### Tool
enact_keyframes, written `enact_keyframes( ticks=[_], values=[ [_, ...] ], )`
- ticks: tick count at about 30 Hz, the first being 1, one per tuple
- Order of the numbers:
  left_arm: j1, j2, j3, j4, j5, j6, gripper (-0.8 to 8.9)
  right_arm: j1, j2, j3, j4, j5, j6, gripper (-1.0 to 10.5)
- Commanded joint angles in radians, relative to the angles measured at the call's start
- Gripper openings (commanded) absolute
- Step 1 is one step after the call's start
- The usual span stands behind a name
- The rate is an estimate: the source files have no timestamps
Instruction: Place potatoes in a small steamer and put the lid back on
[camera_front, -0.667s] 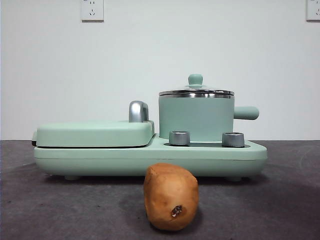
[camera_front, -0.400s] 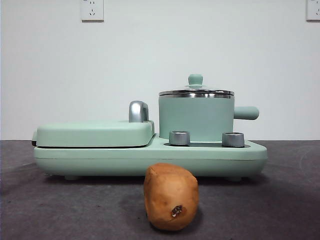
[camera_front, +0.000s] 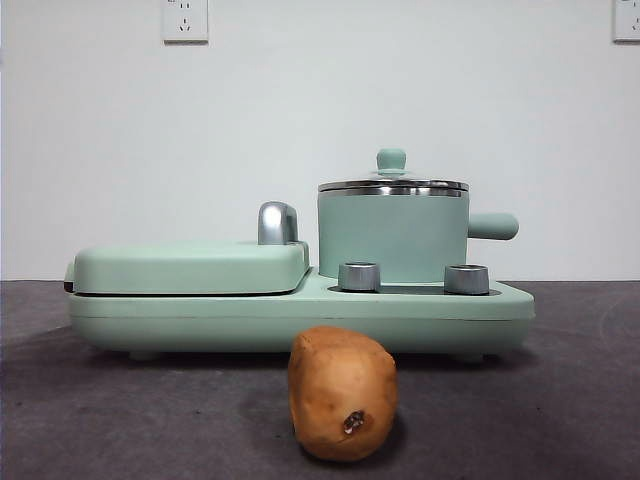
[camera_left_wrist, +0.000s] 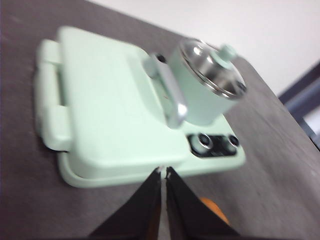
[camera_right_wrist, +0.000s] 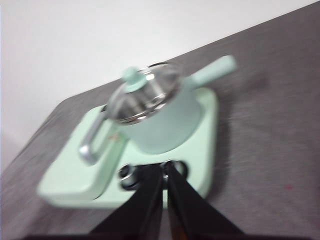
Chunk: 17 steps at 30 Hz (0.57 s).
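Meanwhile, potato lies before lidded steamer.

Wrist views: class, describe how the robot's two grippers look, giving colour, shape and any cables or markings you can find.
Both look alike. The left gripper has two flat black jaws, wide at the base and tapering to narrow tips, with small pale edges at the ends. The right gripper shows the same black, wedge-shaped pair. No cables, markings or arm sections show in either wrist view, and the front view shows no arm at all.

I'm looking at a bare test bench: dark table, blank white wall, two wall sockets.
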Motion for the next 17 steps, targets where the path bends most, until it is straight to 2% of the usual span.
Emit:
enact_keyframes(
  ticks=[1, 6, 9, 13, 17],
  values=[
    [-0.017, 0.076, 0.079, -0.04, 0.036, 0.051, 0.14, 0.002, 0.065, 0.07, -0.002, -0.072, -0.046, 0.1],
    [-0.052, 0.214, 0.206, -0.11, 0.047, 0.126, 0.14, 0.002, 0.197, 0.185, -0.032, -0.209, -0.121, 0.1],
    [-0.072, 0.297, 0.28, -0.145, 0.095, 0.168, 0.14, 0.002, 0.269, 0.248, -0.067, -0.282, -0.188, 0.1],
    [-0.105, 0.382, 0.345, -0.146, 0.174, 0.19, 0.14, 0.002, 0.335, 0.302, -0.095, -0.34, -0.267, 0.1],
    [-0.135, 0.436, 0.381, -0.143, 0.185, 0.214, 0.19, 0.002, 0.36, 0.312, -0.087, -0.363, -0.277, 0.1]
  ],
)
